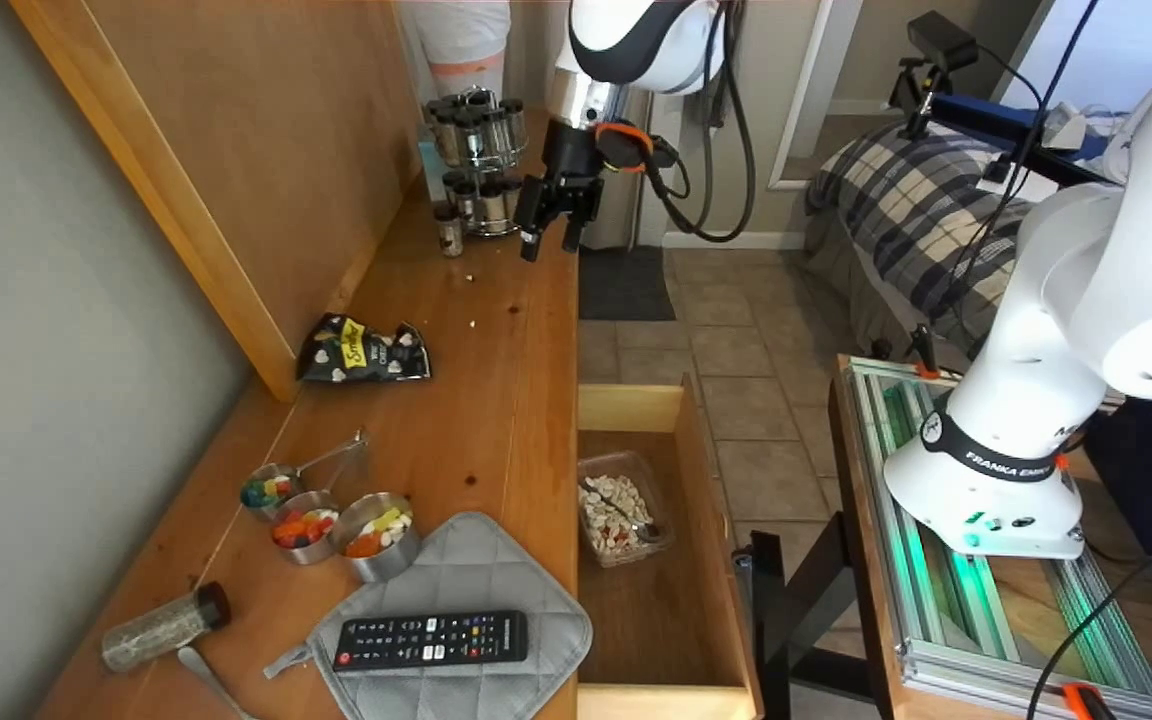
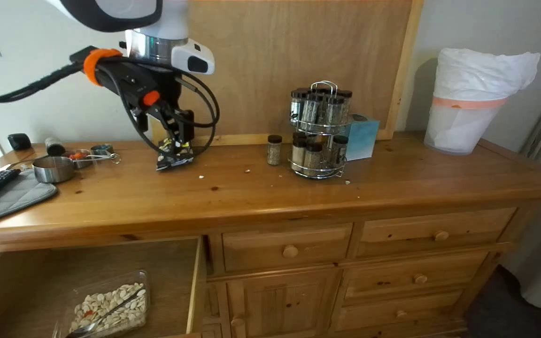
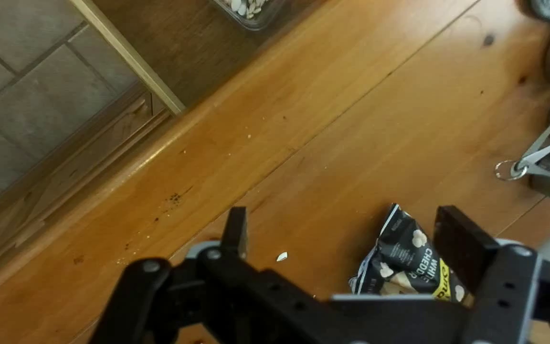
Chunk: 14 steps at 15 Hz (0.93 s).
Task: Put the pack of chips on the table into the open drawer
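The pack of chips is a black crinkly packet with a yellow label. It lies on the wooden table near the raised back panel. In an exterior view the pack is partly hidden behind the fingers. My gripper is open and empty, raised above the table near its front edge. In the wrist view the pack shows between the fingers, below them and closer to the right finger; its lower part is hidden by the gripper body. The drawer is pulled open under the table's front edge.
A clear container of white pieces with a spoon sits in the drawer. Metal measuring cups of candy, a remote on a grey pot holder and a lying jar are on the table. A spice rack stands farther along.
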{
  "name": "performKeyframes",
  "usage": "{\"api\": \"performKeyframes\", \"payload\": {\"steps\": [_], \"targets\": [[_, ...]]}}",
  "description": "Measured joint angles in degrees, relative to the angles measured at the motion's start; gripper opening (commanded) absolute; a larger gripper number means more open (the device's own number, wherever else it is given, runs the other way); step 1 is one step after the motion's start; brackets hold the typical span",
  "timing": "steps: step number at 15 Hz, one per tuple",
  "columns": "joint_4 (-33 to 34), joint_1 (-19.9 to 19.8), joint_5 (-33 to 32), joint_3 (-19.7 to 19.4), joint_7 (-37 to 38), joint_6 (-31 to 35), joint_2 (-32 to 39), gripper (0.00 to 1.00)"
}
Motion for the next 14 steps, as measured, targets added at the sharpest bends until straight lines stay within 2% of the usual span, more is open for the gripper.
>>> {"api": "performKeyframes", "payload": {"steps": [8, 14], "targets": [[12.9, -0.2, 0.6, 5.3, 14.2, 6.3, 13.6, 1.0], [20.0, -0.7, 0.9, 7.0, 17.5, 8.1, 21.4, 1.0]]}}
